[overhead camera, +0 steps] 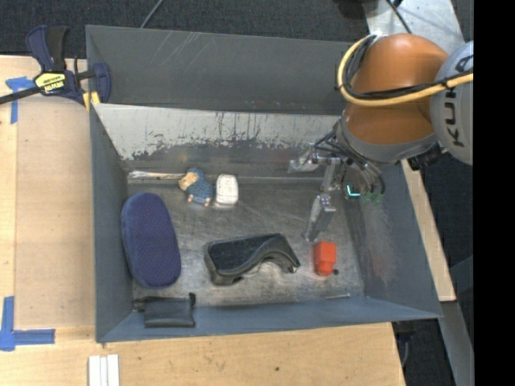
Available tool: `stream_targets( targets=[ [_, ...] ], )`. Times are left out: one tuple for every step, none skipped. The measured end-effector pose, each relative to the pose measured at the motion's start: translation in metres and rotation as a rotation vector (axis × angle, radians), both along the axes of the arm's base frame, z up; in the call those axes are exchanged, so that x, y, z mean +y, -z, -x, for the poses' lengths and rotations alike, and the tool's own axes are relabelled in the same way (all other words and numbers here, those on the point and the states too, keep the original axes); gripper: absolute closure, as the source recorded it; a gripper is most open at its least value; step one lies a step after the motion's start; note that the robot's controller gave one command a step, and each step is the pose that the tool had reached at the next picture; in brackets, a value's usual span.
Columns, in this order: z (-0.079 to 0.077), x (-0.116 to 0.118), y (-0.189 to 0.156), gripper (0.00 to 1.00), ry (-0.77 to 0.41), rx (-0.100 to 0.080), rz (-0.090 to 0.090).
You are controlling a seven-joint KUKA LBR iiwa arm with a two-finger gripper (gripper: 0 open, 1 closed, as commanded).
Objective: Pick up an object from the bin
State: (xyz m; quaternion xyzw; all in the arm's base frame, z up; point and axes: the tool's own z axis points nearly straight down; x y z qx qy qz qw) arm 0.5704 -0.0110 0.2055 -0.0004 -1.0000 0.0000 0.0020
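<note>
Approach step, by the look of the pose. Gripper [317, 225] down inside the bin [241, 139], right of frame centre, tip just above a small red-orange block [324, 257] at lower right of the bin floor. Cannot tell claw state from this angle, wide or narrow. Nothing seen clamped in it, so no grasp to report.

Around the tip:
- black curved padded piece [248, 257] just left of the red-orange block, near but apart
- dark blue oval pouch [150, 240] along the left side, well apart
- small blue-and-tan figure [197, 187] and white lump [226, 190] side by side, upper left of the floor
- flat black item [169, 310] in the lower-left corner

Likely target: the red-orange block, being closest to the tip. A guess, not confirmed.

Next move, as judged from here:
- small shift toward the bottom of the frame to centre over the block
- confirm claw wide enough before descent
- straight down until the block sits between the jaws, then close and lift vertically

Points to watch:
- right bin wall close to the block, little room on that side
- curled end of the black padded piece near on the left, risk of snagging it
- risk of skidding or tipping such a small block on bare metal with an off-centre close
</note>
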Motion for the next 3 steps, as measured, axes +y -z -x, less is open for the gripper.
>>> stream_targets(
  targets=[
    [0.032,0.031,0.132,0.0,-0.371,-0.014,0.001],
    [0.027,0.033,0.128,1.0,-0.371,-0.032,0.0],
    [0.022,0.026,0.0,1.0,-0.339,-0.013,0.001]
  ],
)
